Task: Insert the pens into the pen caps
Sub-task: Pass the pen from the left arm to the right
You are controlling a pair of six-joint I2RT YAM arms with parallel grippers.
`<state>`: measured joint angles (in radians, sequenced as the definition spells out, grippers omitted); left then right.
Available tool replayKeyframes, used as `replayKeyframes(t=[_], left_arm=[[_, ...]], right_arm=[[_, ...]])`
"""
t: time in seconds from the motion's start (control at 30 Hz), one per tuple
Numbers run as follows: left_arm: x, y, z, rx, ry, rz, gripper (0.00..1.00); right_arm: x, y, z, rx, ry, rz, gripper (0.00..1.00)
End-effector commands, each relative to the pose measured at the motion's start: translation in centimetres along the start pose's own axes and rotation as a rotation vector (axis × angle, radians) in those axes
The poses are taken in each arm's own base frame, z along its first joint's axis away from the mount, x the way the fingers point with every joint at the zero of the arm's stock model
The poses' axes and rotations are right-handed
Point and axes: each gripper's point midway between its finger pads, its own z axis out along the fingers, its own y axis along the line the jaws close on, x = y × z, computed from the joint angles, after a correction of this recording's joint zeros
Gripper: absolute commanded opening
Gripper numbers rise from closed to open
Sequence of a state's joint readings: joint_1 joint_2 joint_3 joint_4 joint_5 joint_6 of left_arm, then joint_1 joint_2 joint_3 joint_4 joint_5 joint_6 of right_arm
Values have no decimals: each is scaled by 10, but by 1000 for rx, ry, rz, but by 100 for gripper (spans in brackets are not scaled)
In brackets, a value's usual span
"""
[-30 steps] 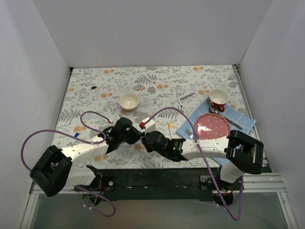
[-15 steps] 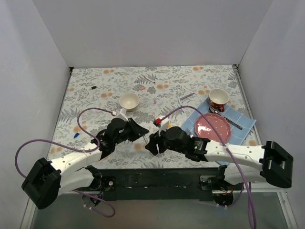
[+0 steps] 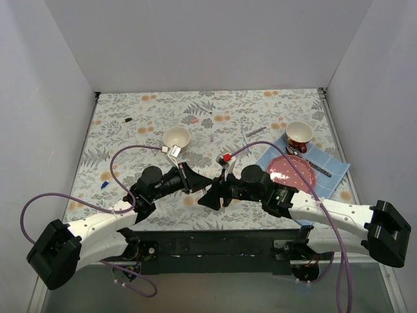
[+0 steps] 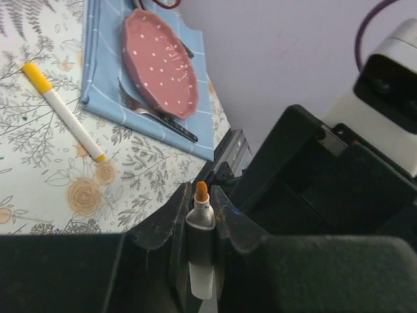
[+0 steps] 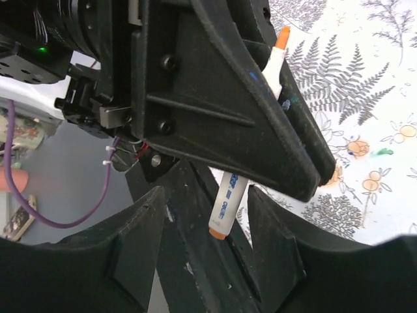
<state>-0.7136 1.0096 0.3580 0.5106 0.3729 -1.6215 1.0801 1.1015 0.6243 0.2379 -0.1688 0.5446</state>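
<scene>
My left gripper (image 4: 201,203) is shut on a white pen (image 4: 201,261), whose bare orange tip sticks out past the fingertips. In the right wrist view the same pen (image 5: 229,199) hangs under the left gripper (image 5: 306,163), its orange rear end between the fingers of my right gripper (image 5: 207,242), which is open and does not touch it. From above, the left gripper (image 3: 194,182) and the right gripper (image 3: 210,195) face each other at mid-table. A yellow-capped pen (image 4: 64,112) lies on the cloth. A black pen cap (image 3: 128,120), a blue one (image 3: 104,185) and an orange-pink one (image 3: 194,120) lie apart.
A cream bowl (image 3: 176,138) stands behind the left gripper. A red and white cup (image 3: 299,134), a pink dotted plate (image 3: 291,171), a fork (image 4: 156,117) and a spoon sit on or by the blue napkin (image 3: 329,164) at right. A dark pen (image 3: 255,132) lies further back.
The right gripper has opened and drawn back along the pen. The left gripper stays shut on the pen and has turned to point right. Both arms have risen.
</scene>
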Motion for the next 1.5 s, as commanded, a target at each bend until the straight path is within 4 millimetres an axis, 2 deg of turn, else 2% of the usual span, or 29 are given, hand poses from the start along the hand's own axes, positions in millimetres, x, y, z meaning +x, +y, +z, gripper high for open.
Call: replayKeyframes(t=[0.0, 0.13, 0.27, 0.43, 0.53, 0.83, 1.03, 1.07, 1.13, 1.17, 1.23, 1.27, 1.3, 1.33, 1.37, 1.4, 1.43, 1.47], left_arm=[[-4, -29, -6, 130, -33, 73, 0], [-4, -34, -7, 155, -47, 76, 0], [-5, -36, -7, 160, -58, 73, 0], [-10, -39, -5, 162, -73, 71, 0], [-10, -42, -5, 174, -70, 75, 0], [-5, -45, -4, 201, -63, 63, 0], [-4, -51, -5, 223, -62, 60, 0], [-4, -52, -5, 225, -61, 61, 0], [-2, -52, -5, 229, -55, 60, 0], [-4, -52, -5, 226, -63, 58, 24], [-11, -48, -2, 182, -92, 33, 60], [-27, -47, -3, 142, -162, 15, 68], [-29, -37, 0, 71, -163, -7, 76], [-43, -49, 1, 72, -187, 70, 80], [-53, -54, 4, 55, -193, 121, 82], [-52, -36, 9, -52, -159, 129, 83], [-75, -56, 13, -60, -190, 197, 83], [-77, -47, 15, -123, -164, 215, 83]], right_arm=[[-14, 15, 3, -71, -52, 29, 59], [-22, 15, 2, -66, -98, 52, 51], [-26, 13, -1, -54, -141, 80, 37], [-21, 10, -3, -45, -138, 94, 40], [-21, 8, -3, -39, -145, 98, 35], [-33, 24, -9, -121, -203, 102, 34], [-34, 23, -13, -133, -238, 131, 10], [-36, 24, -14, -141, -256, 131, 2], [-36, 24, -17, -144, -267, 137, 1], [-35, 22, -17, -130, -265, 139, 1], [-32, 16, -20, -106, -267, 140, 1], [-31, 10, -21, -76, -275, 143, 1], [-27, 4, -25, -44, -266, 148, 1], [-21, -3, -27, -9, -256, 148, 1], [-19, -9, -29, 24, -257, 146, 1], [-17, -19, -35, 75, -260, 152, 1], [-15, -25, -38, 104, -263, 153, 1], [-21, -28, -45, 132, -294, 138, 1]])
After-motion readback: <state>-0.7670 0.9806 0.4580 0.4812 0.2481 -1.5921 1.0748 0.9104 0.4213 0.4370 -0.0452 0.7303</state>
